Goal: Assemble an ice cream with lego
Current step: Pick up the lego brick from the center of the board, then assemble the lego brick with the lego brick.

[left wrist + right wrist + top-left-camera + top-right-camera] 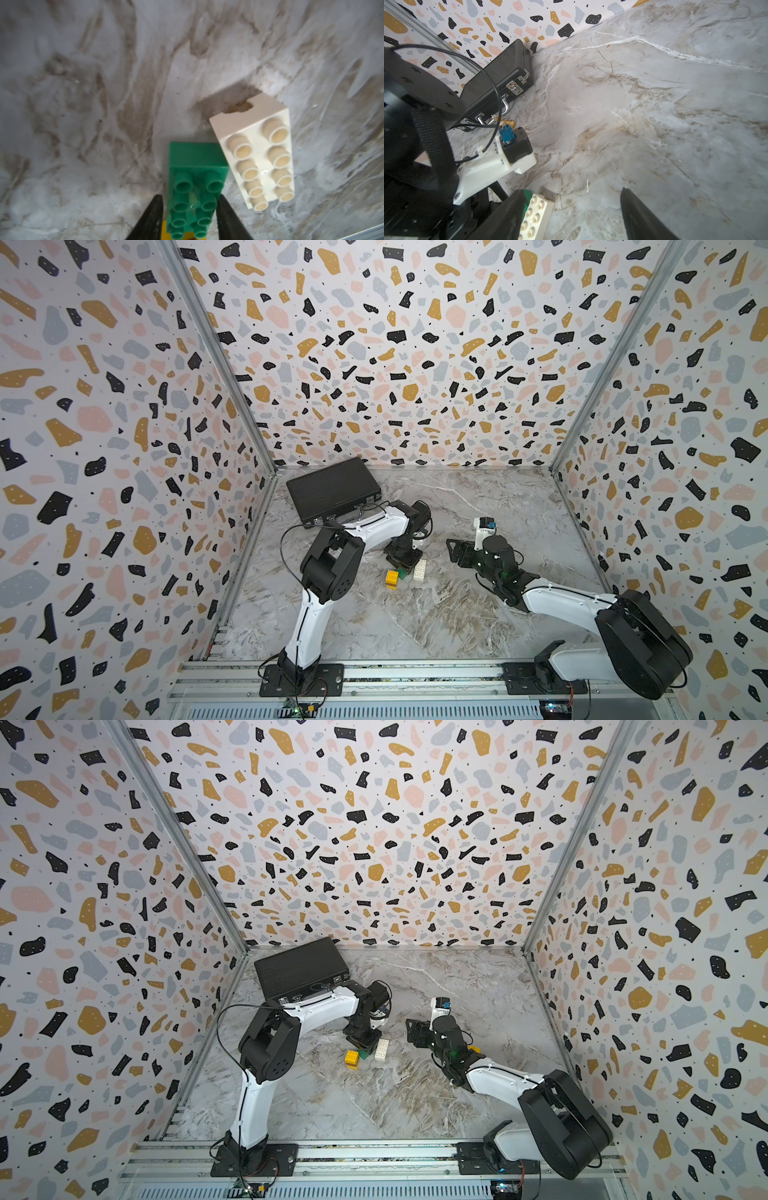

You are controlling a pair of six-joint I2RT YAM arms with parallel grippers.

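Three lego bricks lie mid-table in both top views: a yellow brick [391, 578] [352, 1058], a green brick [402, 573] [365, 1053] and a white oblong brick [419, 570] [382, 1050]. My left gripper [401, 562] [189, 196] points down over them. In the left wrist view its fingers are closing on the long sides of the green brick [193, 166], studs up, and a bit of yellow brick [166, 230] shows under its near end. The white brick [259, 158] lies right beside it. My right gripper [455, 551] [571, 190] stands open and empty just right of the white brick [535, 216].
A black briefcase [332, 489] [496, 79] lies at the back left against the wall. A small brass-coloured knob [506, 122] sits in front of its handle. Patterned walls enclose three sides, and the arm rail [415, 674] runs along the front edge.
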